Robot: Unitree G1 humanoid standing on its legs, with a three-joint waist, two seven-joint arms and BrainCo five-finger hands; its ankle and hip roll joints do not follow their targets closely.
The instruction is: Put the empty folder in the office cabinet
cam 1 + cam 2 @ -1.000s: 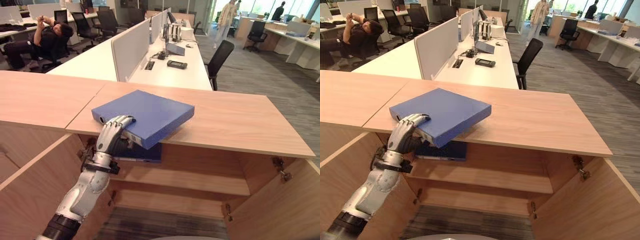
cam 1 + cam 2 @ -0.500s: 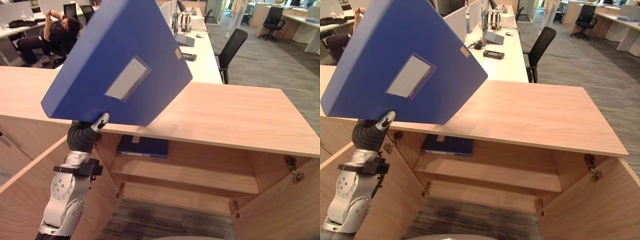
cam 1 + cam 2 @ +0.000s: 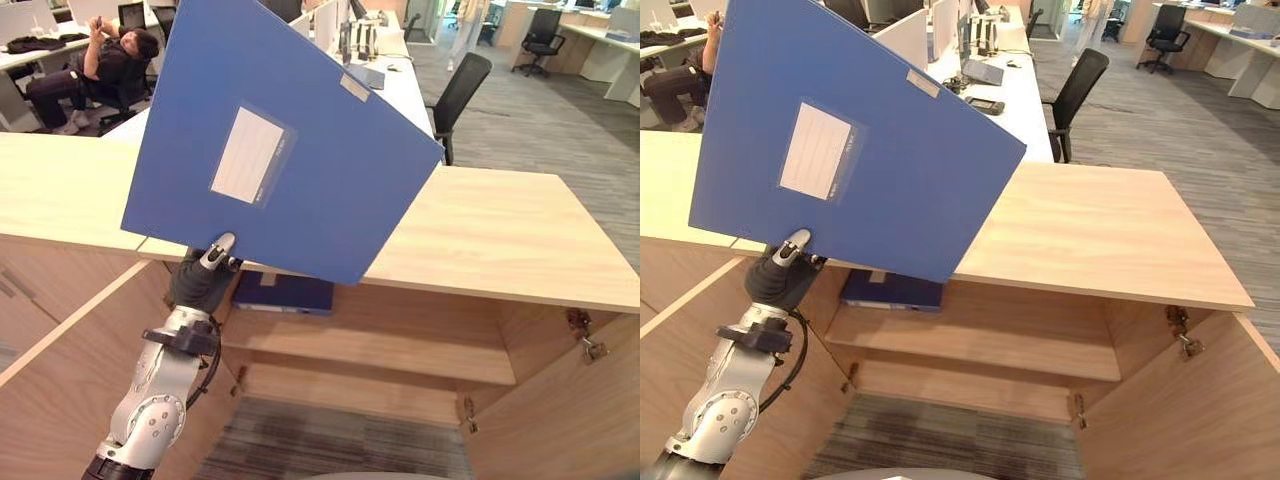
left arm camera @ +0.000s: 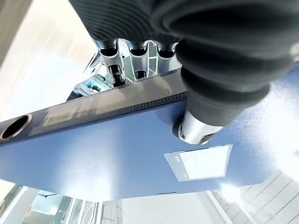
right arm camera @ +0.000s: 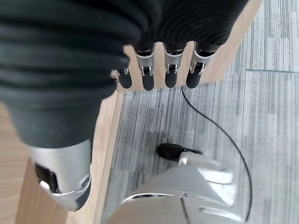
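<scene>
My left hand [image 3: 203, 278] is shut on the lower edge of a large blue folder [image 3: 330, 170] with a white label pocket. It holds the folder nearly upright and tilted, above the front edge of the wooden cabinet top [image 3: 500, 240]. In the left wrist view the thumb [image 4: 196, 128] presses the blue cover [image 4: 107, 158] while the fingers [image 4: 135, 65] wrap behind the grey spine. Below, the cabinet stands open, with a shelf [image 3: 400, 352] running across it. My right hand [image 5: 171, 70] hangs with straight fingers beside a wooden cabinet panel, above the grey floor.
A second blue folder [image 3: 285, 293] lies flat on the cabinet's shelf at the left. Open doors stand at the left [image 3: 60, 380] and right [image 3: 590, 420]. Behind the cabinet are white desks with a divider, a black chair [image 3: 455, 95] and a seated person [image 3: 100, 70].
A second ago the folder lay flat on the cabinet top under my left hand. It was lifted upright, and since half a second ago it has swung to the right and lower.
</scene>
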